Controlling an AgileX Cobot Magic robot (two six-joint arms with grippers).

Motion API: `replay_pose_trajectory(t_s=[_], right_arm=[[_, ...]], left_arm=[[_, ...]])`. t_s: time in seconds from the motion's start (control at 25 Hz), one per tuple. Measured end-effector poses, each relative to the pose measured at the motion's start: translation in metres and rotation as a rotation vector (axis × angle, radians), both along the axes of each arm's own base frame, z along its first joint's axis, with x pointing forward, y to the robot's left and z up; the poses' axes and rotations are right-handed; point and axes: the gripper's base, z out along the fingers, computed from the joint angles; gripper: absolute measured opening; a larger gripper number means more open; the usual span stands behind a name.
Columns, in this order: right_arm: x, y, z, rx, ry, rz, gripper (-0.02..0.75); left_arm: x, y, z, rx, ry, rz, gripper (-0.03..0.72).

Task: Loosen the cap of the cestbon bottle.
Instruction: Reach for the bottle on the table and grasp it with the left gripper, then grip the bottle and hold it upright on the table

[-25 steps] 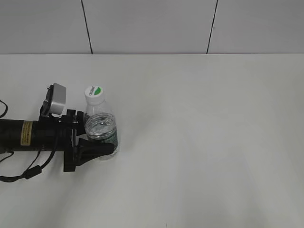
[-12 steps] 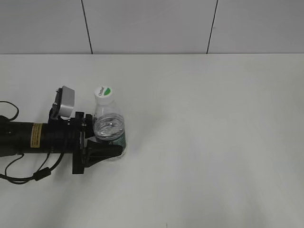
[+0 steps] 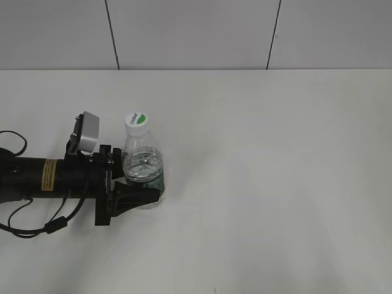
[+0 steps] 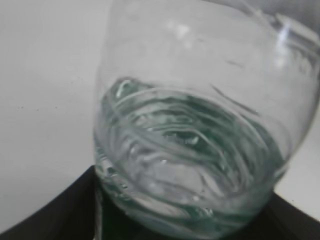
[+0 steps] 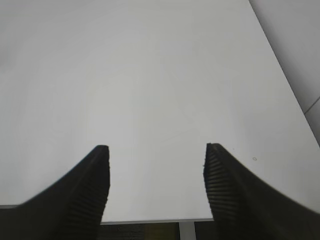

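The cestbon bottle (image 3: 143,168) stands upright on the white table at the left, clear with a dark green label band low on its body. Its white cap (image 3: 136,120) with a green patch is on top. My left gripper (image 3: 142,187) comes in from the left and is part open around the bottle's lower body. The left wrist view is filled by the clear bottle (image 4: 200,125), with dark jaws at the bottom corners. My right gripper (image 5: 156,187) is open and empty over bare table; the right arm is out of the exterior view.
The white table (image 3: 275,159) stretches to the right and back to a grey panelled wall (image 3: 196,33). The right wrist view shows the table's right edge (image 5: 280,65) with the grey wall beyond.
My left gripper has pushed the bottle to the right and slightly toward the front. Most of that shift came early; the last half second shows only a small move.
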Motion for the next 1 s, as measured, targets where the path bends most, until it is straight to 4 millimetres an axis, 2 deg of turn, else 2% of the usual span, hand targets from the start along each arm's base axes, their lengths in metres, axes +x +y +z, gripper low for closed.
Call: replay_pose_trajectory(t_s=[0.32,0.56,1.0], right_arm=[[0.0000,0.0000,0.0000,0.000,0.000,0.000,0.457],[0.0000,0.0000,0.0000,0.000,0.000,0.000,0.457],[0.0000,0.0000,0.0000,0.000,0.000,0.000,0.457]], left_arm=[[0.0011,-0.0001,0.0003,-0.009,0.035,0.024,0.471],[0.0028,0.0000,-0.0011,-0.007,0.093,0.064,0.574],[0.0033,-0.0002,-0.0009,-0.010,0.098,0.071,0.586]])
